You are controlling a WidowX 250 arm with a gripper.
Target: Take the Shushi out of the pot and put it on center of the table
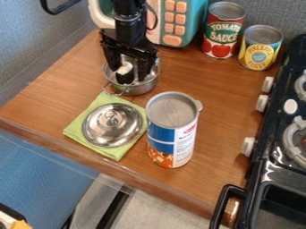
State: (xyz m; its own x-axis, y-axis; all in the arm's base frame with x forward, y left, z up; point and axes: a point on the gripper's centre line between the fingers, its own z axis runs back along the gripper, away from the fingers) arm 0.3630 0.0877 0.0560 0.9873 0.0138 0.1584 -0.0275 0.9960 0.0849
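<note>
Nearest the camera, one black stove (259,172) is seen well to the right of the jaws, with three pale knobs (261,103) along its side. The jaws are held spread, down inside the pot (140,89); between them a white piece, judged to be the sushi (124,68), is seen. Whether it is touched cannot be told. The lid (113,125) is already off, laid on the green cloth (74,129) on the near side of the jaws. By this, the reach appears done, while a sure grip, the lift and the placing at the center of the tabletop (221,89) are left.

One piece of sushi, one pot, one lid and one cloth are counted. Three cans are counted: one tall can (160,134) nearer than the jaws, and two short cans (220,47) beyond them to the right. One teal toy (200,18) is placed behind the jaws.
</note>
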